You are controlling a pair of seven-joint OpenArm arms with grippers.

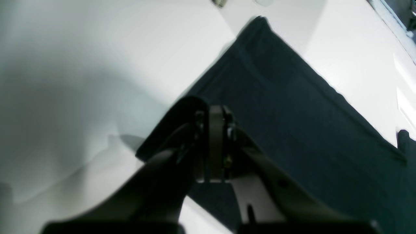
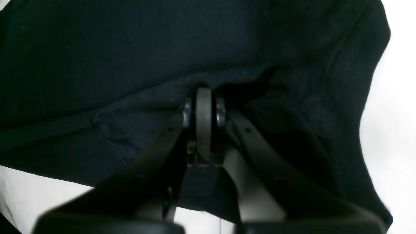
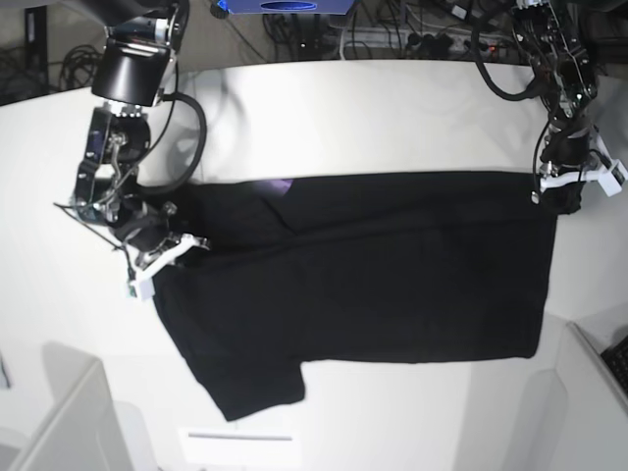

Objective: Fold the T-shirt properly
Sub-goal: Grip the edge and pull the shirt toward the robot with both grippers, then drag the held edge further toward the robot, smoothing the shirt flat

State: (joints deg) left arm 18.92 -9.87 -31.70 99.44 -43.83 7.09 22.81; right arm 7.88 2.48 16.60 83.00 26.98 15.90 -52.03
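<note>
There is one T-shirt [image 3: 373, 275], black, spread across one white table [image 3: 392, 118]. Two robot arms stand over it, one at the left side of the scene and one at the far right, each ending in a single gripper: the right gripper [image 3: 157, 257] and the left gripper [image 3: 561, 191], two in all, both pinched onto the cloth. One short sleeve [image 3: 245, 388] shows plainly, at the near left, and one small purple patch [image 3: 278, 184] peeks out along the shirt's far edge.

Both arms were black, jointed and looped with dark cables; each black pincer [image 3: 157, 257] [image 3: 569, 184] carried white plastic fittings; small screws showed.
</note>
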